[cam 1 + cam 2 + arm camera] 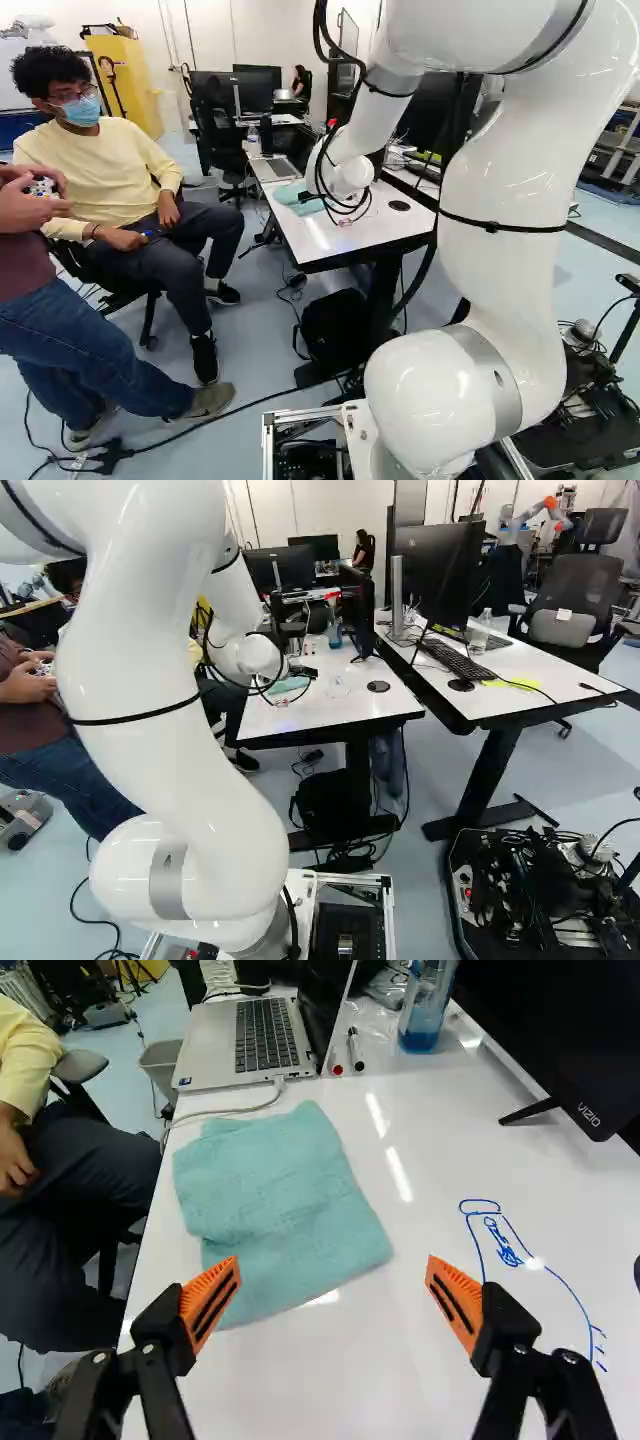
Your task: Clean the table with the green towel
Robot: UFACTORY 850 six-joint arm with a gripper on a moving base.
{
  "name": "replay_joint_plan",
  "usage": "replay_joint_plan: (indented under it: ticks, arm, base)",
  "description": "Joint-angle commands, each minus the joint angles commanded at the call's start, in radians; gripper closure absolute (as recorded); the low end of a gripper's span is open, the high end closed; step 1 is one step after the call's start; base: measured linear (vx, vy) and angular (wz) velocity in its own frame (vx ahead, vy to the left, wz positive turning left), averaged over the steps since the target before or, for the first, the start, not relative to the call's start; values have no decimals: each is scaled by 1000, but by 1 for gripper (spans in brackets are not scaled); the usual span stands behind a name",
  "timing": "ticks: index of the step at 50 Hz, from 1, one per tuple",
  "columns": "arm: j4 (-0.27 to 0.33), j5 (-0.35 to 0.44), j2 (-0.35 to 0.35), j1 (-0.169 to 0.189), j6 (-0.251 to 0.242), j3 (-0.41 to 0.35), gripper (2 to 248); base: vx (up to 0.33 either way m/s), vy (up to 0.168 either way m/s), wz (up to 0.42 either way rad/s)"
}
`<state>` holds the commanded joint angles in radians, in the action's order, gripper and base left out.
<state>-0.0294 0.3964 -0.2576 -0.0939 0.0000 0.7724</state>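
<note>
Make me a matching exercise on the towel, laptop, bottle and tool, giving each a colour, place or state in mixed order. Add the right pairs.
Column one
1. towel
2. laptop
3. bottle
4. tool

Column two
A. blue liquid inside
B. wide open, with orange on it
C. blue-green, lying creased
D. keyboard showing, lid up

Right pairs: 1-C, 2-D, 3-A, 4-B

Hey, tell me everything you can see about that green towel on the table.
The towel is pale blue-green, soft-looking textured cloth. It lies nearly flat, apparently folded, layers offset, with mild creases. It rests on the white table near the laptop, whose pale cable runs close to its edge. The gripper's jaws are open and do not grip it; whether one touches it, I can't tell.
</note>
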Motion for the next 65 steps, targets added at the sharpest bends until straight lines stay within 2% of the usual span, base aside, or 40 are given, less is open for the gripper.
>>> replay_joint_plan:
  ticks: [23,56,65]
  arm:
    - [0,0,-12,1,0,10,3]
    - [0,0,-170,21,0,127,3]
    - [0,0,-191,30,0,156,3]
  base:
    - [0,0,0]
    - [0,0,0]
    - [0,0,0]
